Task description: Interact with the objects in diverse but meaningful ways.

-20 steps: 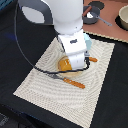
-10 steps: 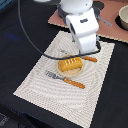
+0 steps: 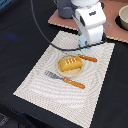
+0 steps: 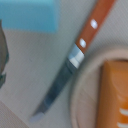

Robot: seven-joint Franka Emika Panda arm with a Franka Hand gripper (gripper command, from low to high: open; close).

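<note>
A yellow-orange scored bread loaf (image 3: 70,64) lies on a small pale round plate (image 3: 61,72) in the middle of the striped placemat (image 3: 45,92). The wrist view shows one end of the loaf (image 4: 116,95) and the plate's rim (image 4: 80,107). A pale blue carton (image 4: 29,15) fills one corner of the wrist view; in the exterior view only a blue sliver (image 3: 83,49) shows under the arm. My gripper (image 3: 86,44) hangs over the mat's far edge, behind the loaf. Its fingers are hidden by the white hand. The sausage and the white piece are out of view.
An orange-handled knife (image 3: 90,58) lies just behind the plate, and the wrist view shows the knife (image 4: 75,55) close up. An orange-handled fork (image 3: 65,79) lies in front of the plate. A pinkish board (image 3: 112,27) with a pot (image 3: 123,17) stands at the back, at the exterior view's right.
The arm has drawn back and toward the exterior view's right, off the loaf, which now shows in full on its plate. Fork and knife lie as before.
</note>
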